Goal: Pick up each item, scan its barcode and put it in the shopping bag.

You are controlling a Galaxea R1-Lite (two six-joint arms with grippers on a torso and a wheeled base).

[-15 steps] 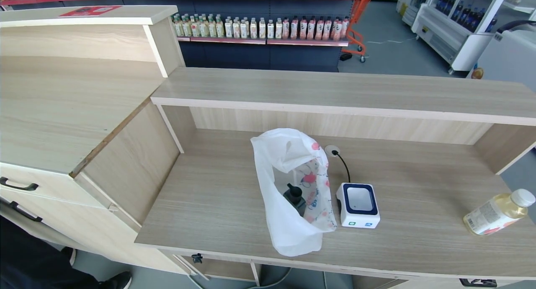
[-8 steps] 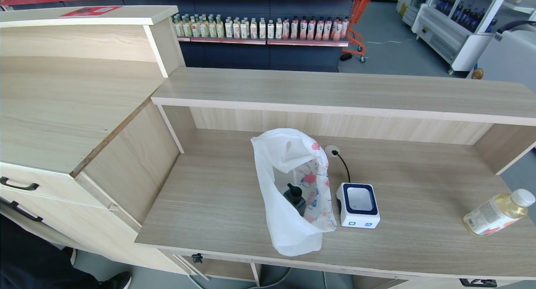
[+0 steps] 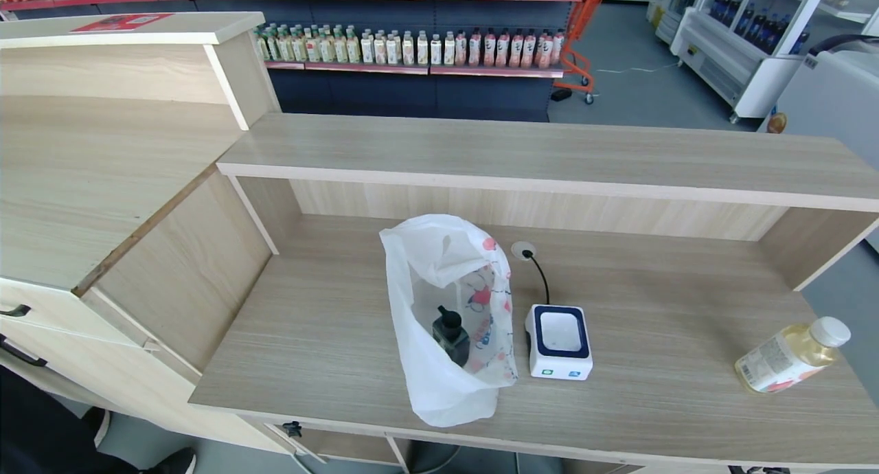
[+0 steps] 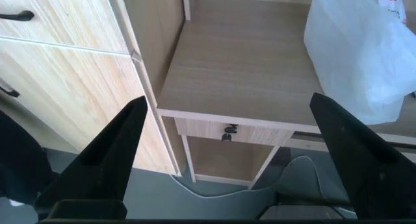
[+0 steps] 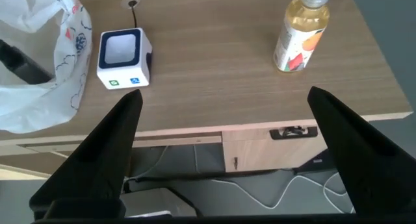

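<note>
The left gripper (image 4: 229, 99) hangs off the front left corner of the desk (image 3: 652, 309), over the floor. Its fingers (image 4: 110, 159) are spread wide, released, with nothing between them and nothing touching them. The right gripper (image 5: 225, 93) hangs before the desk's front edge, facing the stretch between the scanner (image 3: 557, 340) and the bottle (image 3: 790, 356). Its fingers (image 5: 351, 152) are likewise spread wide and hold nothing.

On the desk a white plastic bag (image 3: 439, 323) with red and blue print stands with its mouth gaping upward. Inside it sits a dark pump bottle (image 3: 451, 334), seen through the mouth. The scanner, a white box with a dark blue frame round its window, stands just beside the bag on the robot's right. A black cable (image 3: 541, 278) runs from its back to a round hole (image 3: 523, 249) in the desk top behind it.

The bottle, filled with pale yellow liquid, white-capped and labelled, stands upright near the right end of the desk, close to the front edge. It is well apart from the scanner and from both grippers.
</note>
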